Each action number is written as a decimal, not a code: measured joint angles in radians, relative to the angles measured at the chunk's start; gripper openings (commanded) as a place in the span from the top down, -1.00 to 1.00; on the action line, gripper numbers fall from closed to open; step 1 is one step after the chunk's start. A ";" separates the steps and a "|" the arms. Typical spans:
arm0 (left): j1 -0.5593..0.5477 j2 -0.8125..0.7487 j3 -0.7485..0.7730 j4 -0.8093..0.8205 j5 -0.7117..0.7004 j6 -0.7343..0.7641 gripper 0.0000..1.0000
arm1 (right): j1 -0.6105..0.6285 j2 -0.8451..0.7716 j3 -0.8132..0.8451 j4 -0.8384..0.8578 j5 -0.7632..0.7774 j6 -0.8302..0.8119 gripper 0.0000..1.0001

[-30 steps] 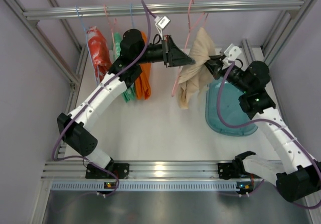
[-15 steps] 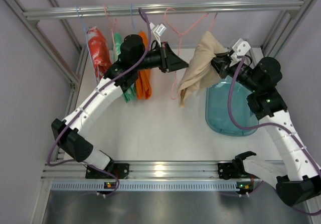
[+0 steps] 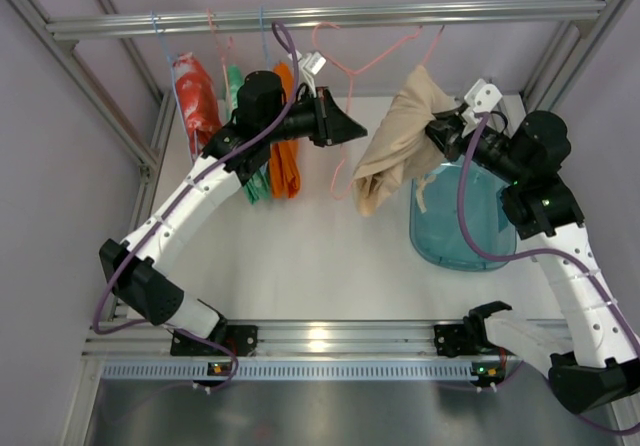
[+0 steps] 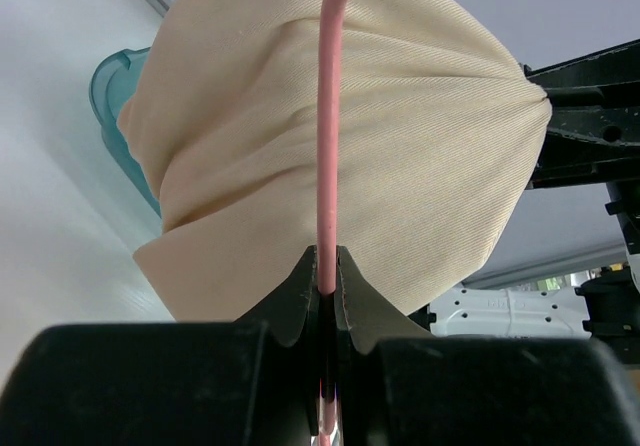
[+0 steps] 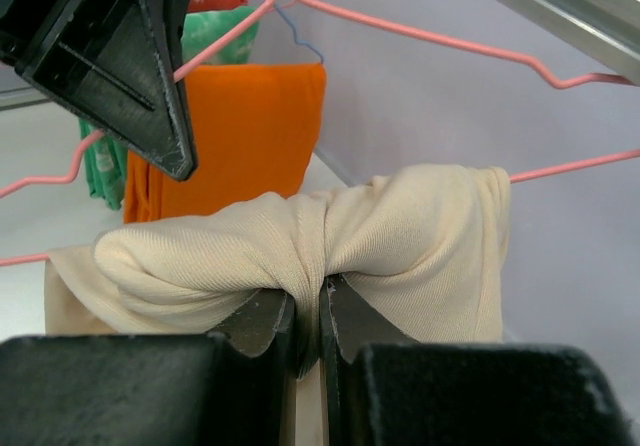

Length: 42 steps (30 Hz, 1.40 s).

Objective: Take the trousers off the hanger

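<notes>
Beige trousers (image 3: 395,146) hang draped over the bottom bar of the pink hanger (image 4: 328,116) beside the teal bin (image 3: 470,251), with the right gripper (image 5: 307,301) clamped on a bunched fold, the left gripper (image 4: 326,271) clamped on the hanger wire, and orange trousers (image 3: 287,161) hanging behind the left arm.

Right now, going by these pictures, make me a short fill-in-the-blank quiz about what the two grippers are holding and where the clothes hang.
1. The hanger in the left gripper is ____ in colour.
2. The right gripper is shut on the ____ trousers.
3. In the top view, the orange trousers hang to the ____ of them.
Missing words: pink; beige; left.
</notes>
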 measured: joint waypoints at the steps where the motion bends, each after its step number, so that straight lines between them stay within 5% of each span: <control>1: 0.000 0.000 0.005 -0.006 0.003 0.001 1.00 | 0.000 -0.002 -0.003 -0.001 -0.010 0.001 1.00; 4: 0.000 0.000 0.018 -0.013 0.017 0.004 1.00 | -0.001 -0.002 -0.013 -0.008 -0.038 0.014 0.89; 9: 0.000 0.000 0.027 -0.021 0.033 0.009 1.00 | -0.002 0.010 -0.013 -0.010 -0.078 0.042 1.00; 11: 0.001 0.000 0.027 -0.024 0.047 0.012 1.00 | -0.002 0.011 -0.013 -0.010 -0.095 0.057 0.63; 12: 0.002 0.000 0.027 -0.026 0.052 0.013 1.00 | -0.002 0.011 -0.013 -0.010 -0.105 0.066 0.69; 13: 0.002 0.000 0.027 -0.026 0.058 0.014 1.00 | -0.002 0.011 -0.013 -0.010 -0.115 0.069 0.97; 17: 0.002 0.000 0.027 -0.027 0.066 0.028 1.00 | -0.003 0.011 -0.013 -0.019 -0.148 0.084 0.98; 18: 0.002 0.000 0.027 -0.028 0.066 0.033 1.00 | -0.003 0.010 -0.013 -0.022 -0.154 0.087 0.77; 21: 0.002 -0.005 0.018 -0.028 0.066 0.043 1.00 | -0.003 0.006 -0.014 -0.037 -0.167 0.093 1.00; 23: 0.002 -0.016 0.000 -0.028 0.065 0.048 1.00 | -0.003 0.005 -0.014 -0.056 -0.178 0.095 0.57; 26: 0.002 -0.032 -0.031 -0.035 0.061 0.064 1.00 | -0.003 0.003 -0.018 -0.077 -0.196 0.094 1.00; 42: 0.002 -0.064 -0.121 -0.093 0.042 0.131 1.00 | -0.003 -0.024 -0.041 -0.071 -0.183 0.155 1.00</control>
